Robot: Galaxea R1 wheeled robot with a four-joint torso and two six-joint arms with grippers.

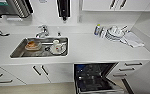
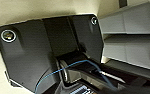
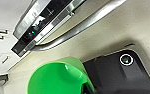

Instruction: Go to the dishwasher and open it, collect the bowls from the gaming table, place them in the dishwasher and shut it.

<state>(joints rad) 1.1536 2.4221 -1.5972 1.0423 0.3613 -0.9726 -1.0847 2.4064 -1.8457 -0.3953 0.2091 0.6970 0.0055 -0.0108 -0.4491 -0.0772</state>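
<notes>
Now, you have the dishwasher [image 1: 96,80] standing open at about 5 o'clock in the head view, under the white table [image 1: 91,51], its dark racks exposed. In the right wrist view the green bowl [image 3: 53,80], smooth glossy plastic, sits at the right hand, seemingly clamped, though you cannot tell for sure. The dishwasher's steel bar handle [image 3: 78,27] runs lengthwise just beyond the bowl.

green bowl [image 3: 54,78], white countertop [image 1: 91,48]
</notes>
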